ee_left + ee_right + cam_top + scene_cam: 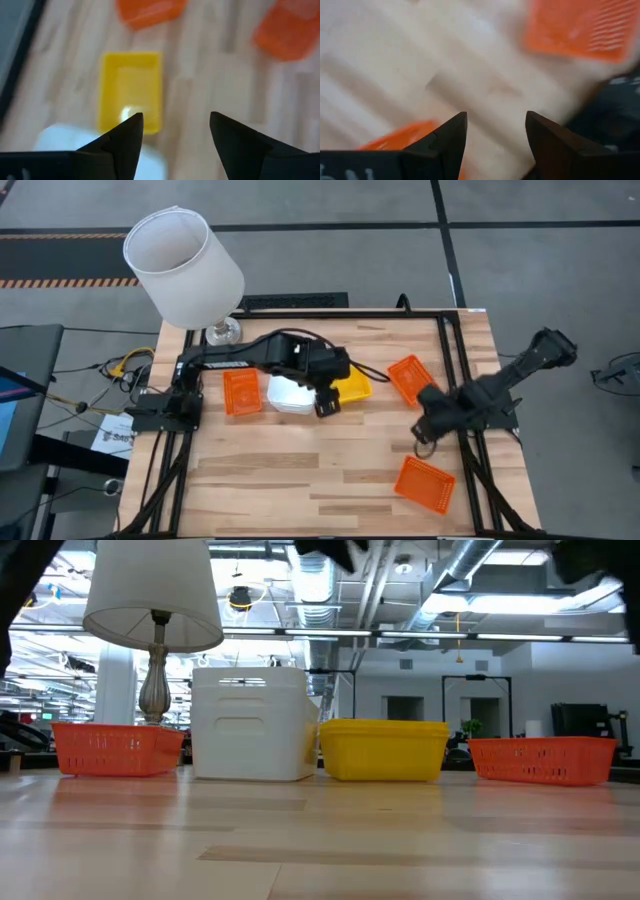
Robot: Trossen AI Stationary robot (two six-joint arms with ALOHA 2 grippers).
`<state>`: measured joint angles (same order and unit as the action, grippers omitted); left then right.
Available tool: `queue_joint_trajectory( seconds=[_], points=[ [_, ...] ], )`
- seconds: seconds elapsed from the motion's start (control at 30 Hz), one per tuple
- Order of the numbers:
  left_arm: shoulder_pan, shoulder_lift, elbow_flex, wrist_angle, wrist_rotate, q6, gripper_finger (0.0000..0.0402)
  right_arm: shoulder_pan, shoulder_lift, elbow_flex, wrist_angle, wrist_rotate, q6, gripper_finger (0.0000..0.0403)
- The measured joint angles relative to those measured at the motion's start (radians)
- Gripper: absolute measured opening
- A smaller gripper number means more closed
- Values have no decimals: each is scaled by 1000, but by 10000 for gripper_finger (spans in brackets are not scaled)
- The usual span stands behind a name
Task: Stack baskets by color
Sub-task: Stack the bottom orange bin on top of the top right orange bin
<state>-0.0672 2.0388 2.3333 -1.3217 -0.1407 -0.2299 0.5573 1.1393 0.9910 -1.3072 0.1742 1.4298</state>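
While both claws hang open and empty, baskets lie spread on the tabletop [300, 480].
Left claw [327, 402] hovers to the right of the white basket stack [288, 393], yellow stack [355, 388] just beside it; one orange basket [241, 392] sits on the white stack's other side. Right claw [428, 432] hovers between the tilted orange basket [410, 378] and the near-edge orange basket [424, 484], touching neither. Lamp [185, 265] stands at the far left corner.

left tool [328, 402]: open, mid-table | right tool [424, 434]: open, right side
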Motion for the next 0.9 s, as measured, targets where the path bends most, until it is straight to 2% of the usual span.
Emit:
queue_joint_trajectory(
  seconds=[0.1,0.3,0.47,0.53,0.67,0.8,0.9],
  points=[
    [-22,-3,0,79,55,1,219,106,12,-5,57,-5,92,226],
    [-63,7,-1,256,59,25,219,302,47,-5,66,-28,295,226],
    [-80,27,-55,457,92,86,219,470,59,-6,118,-49,501,226],
    [-81,31,-104,612,95,92,219,515,59,-5,137,-49,581,226],
    [-77,49,-159,744,162,67,219,587,60,-5,148,-63,735,226],
    [-84,47,-168,718,258,52,219,613,97,-5,202,-153,821,222],
    [-94,16,-168,637,276,55,219,607,163,-5,295,-223,823,215]
  ],
)
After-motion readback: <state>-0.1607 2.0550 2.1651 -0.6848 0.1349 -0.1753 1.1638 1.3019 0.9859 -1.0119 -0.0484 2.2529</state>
